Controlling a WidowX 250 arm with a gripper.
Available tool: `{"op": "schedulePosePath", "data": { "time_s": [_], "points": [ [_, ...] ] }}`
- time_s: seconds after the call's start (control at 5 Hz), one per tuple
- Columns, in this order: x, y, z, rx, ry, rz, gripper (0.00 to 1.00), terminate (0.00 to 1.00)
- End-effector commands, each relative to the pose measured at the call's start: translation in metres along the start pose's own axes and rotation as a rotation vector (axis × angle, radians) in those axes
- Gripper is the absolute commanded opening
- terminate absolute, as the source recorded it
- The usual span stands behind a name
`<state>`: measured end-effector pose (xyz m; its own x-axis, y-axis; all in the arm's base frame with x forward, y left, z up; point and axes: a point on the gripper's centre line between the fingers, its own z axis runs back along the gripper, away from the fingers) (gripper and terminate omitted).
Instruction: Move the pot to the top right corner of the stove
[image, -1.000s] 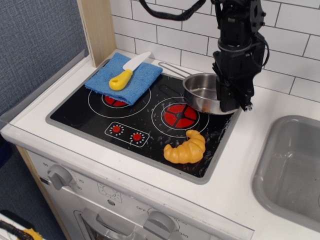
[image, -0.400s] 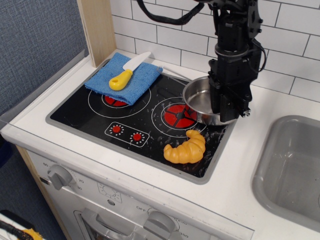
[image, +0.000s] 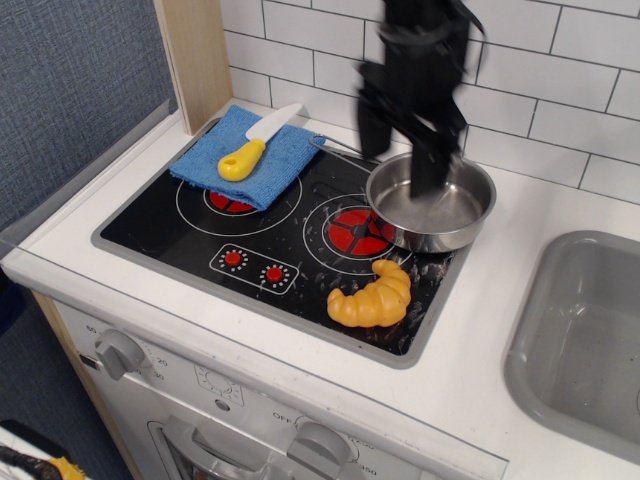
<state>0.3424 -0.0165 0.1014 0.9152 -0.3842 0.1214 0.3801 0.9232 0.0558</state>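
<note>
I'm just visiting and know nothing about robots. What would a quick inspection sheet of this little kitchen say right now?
Surface: black stove set in a white counter, two red burners.
Job's things: pot sits upright at the stove's back right corner, its rim over part of the right burner; wire handle points back left.
Clutter: croissant on the stove's front right; blue cloth over the left burner, yellow-handled knife on it.
Pincer: blurred pincer over the pot; open or shut cannot be told.
Cables: a thin black one beside the arm, a dark one at the bottom left corner.
Surroundings: white tiled wall, grey sink to the right, oven knobs below.
</note>
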Motion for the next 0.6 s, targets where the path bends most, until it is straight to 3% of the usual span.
{"op": "schedulePosePath", "data": {
  "time_s": [0.0, 0.2, 0.4],
  "points": [
    [-0.0362, 0.0182, 0.0246, 0.005, 0.001, 0.177, 1.00, 0.00],
    [-0.0362, 0.0182, 0.0246, 0.005, 0.001, 0.177, 1.00, 0.00],
    [-0.0362, 0.0182, 0.0246, 0.005, 0.001, 0.177, 1.00, 1.00]
  ]
}}
